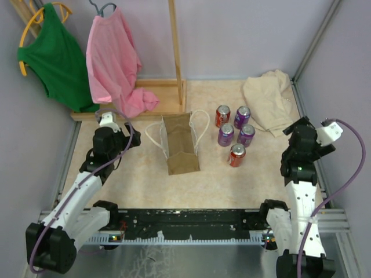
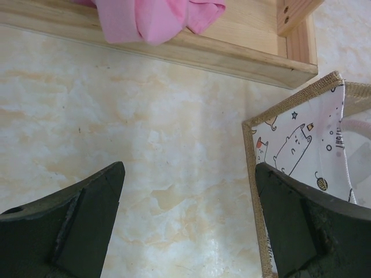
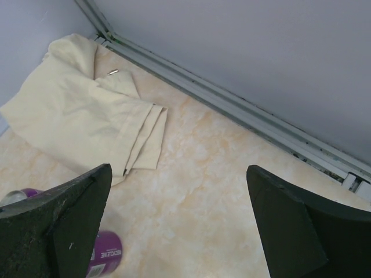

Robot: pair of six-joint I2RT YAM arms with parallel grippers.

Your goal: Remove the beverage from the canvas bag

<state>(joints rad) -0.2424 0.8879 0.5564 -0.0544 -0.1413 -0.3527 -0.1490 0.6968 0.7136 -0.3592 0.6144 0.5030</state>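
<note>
Nearest: black mounting rail (image 1: 185, 219) at the worktop's (image 1: 133, 174) near edge, one arm base at each end.

Left hand (image 2: 189, 174): released, fingers (image 2: 87, 214) spread wide, only bare marbled worktop between them. In the overhead view it sits just left of the canvas bag (image 1: 181, 145), close to the bag's left white loop handle (image 1: 153, 136). In the left wrist view its right finger overlaps the bag's woven edge (image 2: 250, 174); contact or not, cannot tell.

Right hand (image 3: 178, 171): released as well, fingers fully apart, nothing held. It hangs near the right wall, over the worktop beside the cream cloth (image 3: 87, 116).

Canvas bag: tan-brown, mid-worktop, just in front of the wooden rack base (image 1: 148, 101), second white handle (image 1: 201, 128) on its right side. The left wrist view shows a white lining with cat prints (image 2: 301, 142) inside the rim. Contents: cannot tell from any view.

Drink cans (image 1: 225, 134): five standing in a cluster right of the bag and apart from it, two red and three purple. The nearest is a red can (image 1: 236, 155). One purple can (image 3: 105, 255) shows partly behind the right hand's left finger.

Back left: pink garment (image 1: 116, 63) and green garment (image 1: 55, 55) on hangers, pink hem draped on the rack base.
</note>
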